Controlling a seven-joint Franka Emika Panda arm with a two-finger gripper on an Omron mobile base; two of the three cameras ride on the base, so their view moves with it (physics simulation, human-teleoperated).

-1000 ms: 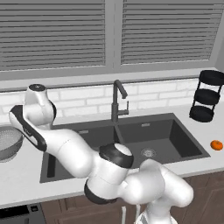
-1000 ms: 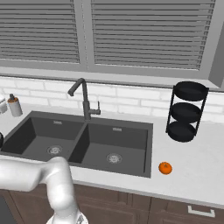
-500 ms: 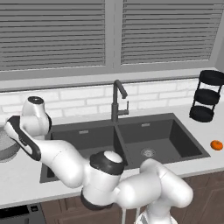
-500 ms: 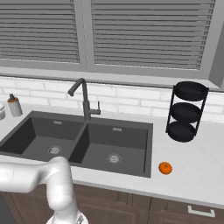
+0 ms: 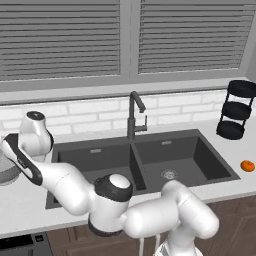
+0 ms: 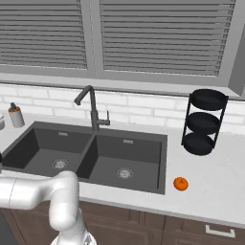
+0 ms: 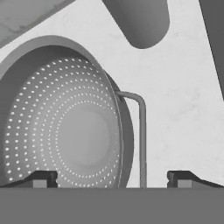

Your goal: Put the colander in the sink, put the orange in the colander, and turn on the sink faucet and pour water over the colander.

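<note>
I am looking down along the gripper (image 7: 111, 179), and its two dark fingertips (image 7: 41, 178) are standing wide apart. One tip is sitting over the perforated inside of the colander (image 7: 65, 131) and the other is out past the colander's thin wire handle (image 7: 139, 131), so the rim and handle are lying between the jaws. I cannot tell whether either tip is touching metal. The colander is resting on the pale speckled counter (image 7: 179, 96), tilted across the hand view, and a rounded grey object (image 7: 140, 19) is standing on the counter just beyond it, too cropped for me to name.

From the left base view I am seeing the arm (image 5: 65, 180) reaching far out to the left, with the colander (image 5: 6, 170) peeking from behind the forearm, on the counter, left of the sink (image 5: 140, 160) and outside it. The sink's two dark basins are lying bare apart from their steel drains. The sink faucet (image 5: 134, 114) is standing behind the divider with its spout angled forward over the divider. The orange (image 5: 247, 165) is sitting on the counter to the right of the sink, well apart from the colander. A black three-tier rack (image 5: 236, 109) is standing behind the orange near the wall. In the right base view, a small soap dispenser (image 6: 16, 115) is standing on the counter at the sink's far left corner.
</note>
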